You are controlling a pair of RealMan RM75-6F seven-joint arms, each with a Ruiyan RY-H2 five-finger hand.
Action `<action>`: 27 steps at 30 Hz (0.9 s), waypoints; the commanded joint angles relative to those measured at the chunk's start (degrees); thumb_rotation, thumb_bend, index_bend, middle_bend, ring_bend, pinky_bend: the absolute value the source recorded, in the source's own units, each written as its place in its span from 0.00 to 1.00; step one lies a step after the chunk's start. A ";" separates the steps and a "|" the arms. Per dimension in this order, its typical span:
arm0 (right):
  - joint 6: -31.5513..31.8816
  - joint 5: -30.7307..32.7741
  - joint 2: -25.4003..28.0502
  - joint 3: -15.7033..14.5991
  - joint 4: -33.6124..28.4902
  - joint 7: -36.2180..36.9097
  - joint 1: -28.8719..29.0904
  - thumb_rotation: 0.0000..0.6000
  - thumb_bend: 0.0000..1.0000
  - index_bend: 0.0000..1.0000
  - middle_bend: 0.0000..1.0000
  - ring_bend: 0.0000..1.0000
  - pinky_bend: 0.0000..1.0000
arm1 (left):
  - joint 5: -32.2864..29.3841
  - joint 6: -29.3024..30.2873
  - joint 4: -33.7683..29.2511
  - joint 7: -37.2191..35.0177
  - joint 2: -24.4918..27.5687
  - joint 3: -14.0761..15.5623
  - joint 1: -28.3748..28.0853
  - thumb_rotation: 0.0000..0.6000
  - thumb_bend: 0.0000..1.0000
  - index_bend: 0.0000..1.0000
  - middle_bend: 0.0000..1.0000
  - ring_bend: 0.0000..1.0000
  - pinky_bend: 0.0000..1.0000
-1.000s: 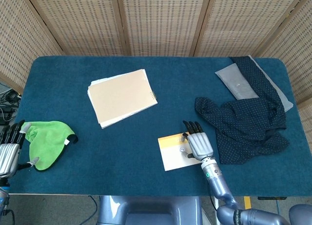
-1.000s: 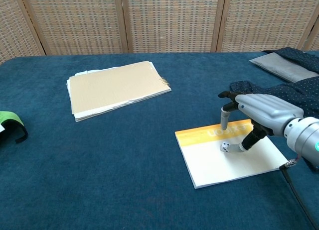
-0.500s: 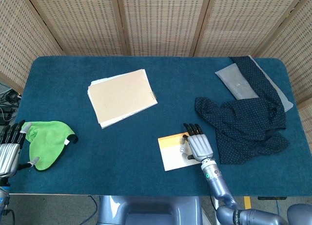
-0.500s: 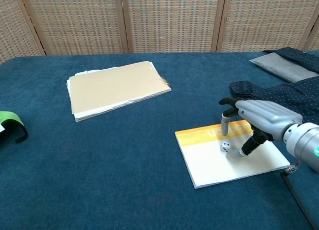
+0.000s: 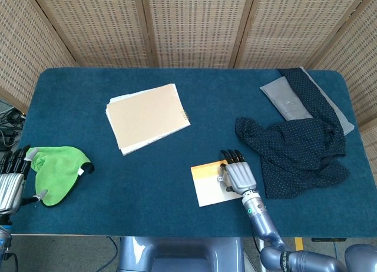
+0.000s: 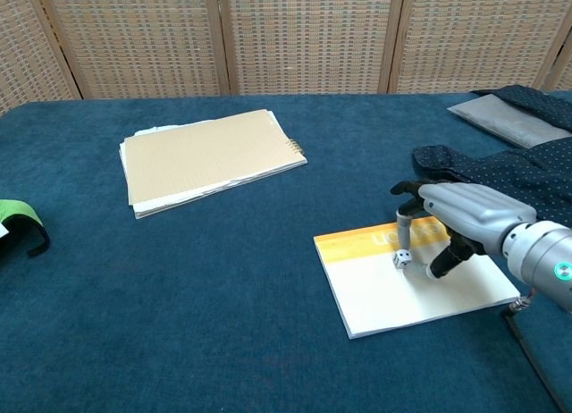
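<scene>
A white booklet with a yellow band (image 5: 205, 188) (image 6: 393, 297) lies near the table's front edge. A small white die (image 6: 402, 259) (image 5: 220, 179) sits on it. My right hand (image 5: 238, 175) (image 6: 465, 212) arches over the die, one fingertip just above it and the thumb beside it on the booklet; the die still rests on the paper. My left hand (image 5: 12, 181) hangs at the table's left edge, fingers spread and holding nothing, right beside a green cloth (image 5: 56, 169) (image 6: 13, 218).
A tan spiral notebook on loose sheets (image 5: 147, 116) (image 6: 206, 158) lies left of centre. A dark dotted garment (image 5: 300, 148) (image 6: 500, 172) is crumpled just right of my right hand, over a grey pouch (image 5: 285, 98) (image 6: 487, 113). Wicker screens stand behind the blue table (image 5: 118, 189).
My right hand has sunk lower and shifted slightly toward the die; the fingertip is closer to its top. The die has barely shifted. The left hand is still.
</scene>
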 commanded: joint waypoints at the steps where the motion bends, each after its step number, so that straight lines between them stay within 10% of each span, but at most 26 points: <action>1: -0.14 0.42 0.09 -0.17 -0.30 -0.21 0.03 1.00 0.51 0.55 0.15 0.00 0.02 | -0.03 -0.02 -0.01 -0.01 0.01 0.00 -0.01 1.00 0.00 0.00 0.00 0.00 0.00; 27: 6.48 -0.32 10.62 5.60 -14.86 -6.40 1.74 1.00 0.51 0.54 0.14 0.00 0.02 | -0.09 0.35 -0.33 0.12 0.16 -0.02 0.11 1.00 0.00 0.00 0.00 0.00 0.00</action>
